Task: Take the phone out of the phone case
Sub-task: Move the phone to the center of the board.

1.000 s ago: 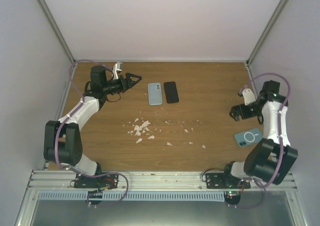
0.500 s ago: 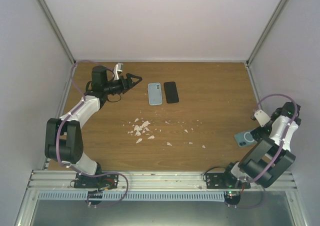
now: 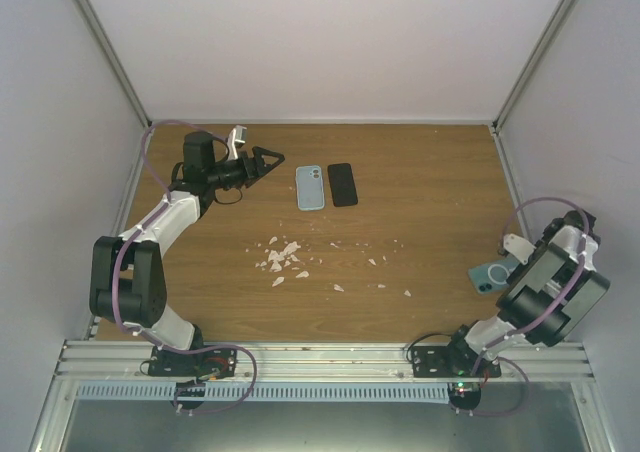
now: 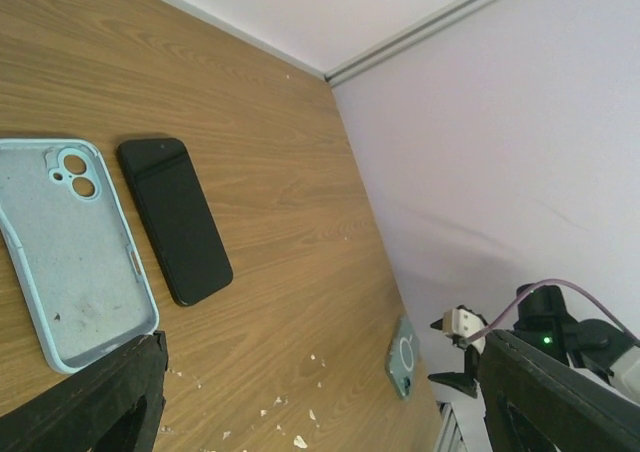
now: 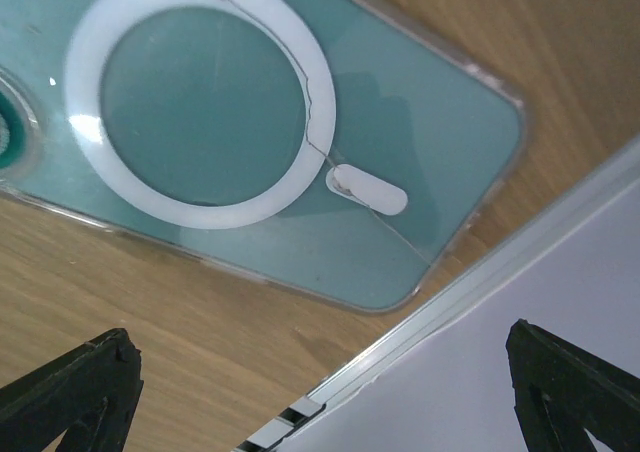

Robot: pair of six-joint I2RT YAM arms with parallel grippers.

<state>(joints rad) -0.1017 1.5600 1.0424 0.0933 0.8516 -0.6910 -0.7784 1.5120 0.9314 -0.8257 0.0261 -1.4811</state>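
Two arms, two phone cases, one bare phone. At far left, the left gripper (image 3: pixel 270 159) hovers above the brown wooden table (image 3: pixel 420 202) with its black jaws spread, nothing between them. Just right of it lies a light blue, soft-looking phone case (image 3: pixel 310 187), open side up and empty. The slim black rectangular phone (image 3: pixel 342 184) lies flat just beside it, out of the case, with a narrow gap between them. Nearer the arms, small white flakes (image 3: pixel 285 257) are scattered mid-table. Near the right edge lies a clear case with a white ring (image 5: pixel 250 142), teal showing through, a thin crack across it. The right gripper (image 5: pixel 320 397) hangs over it, jaws wide apart, holding nothing.
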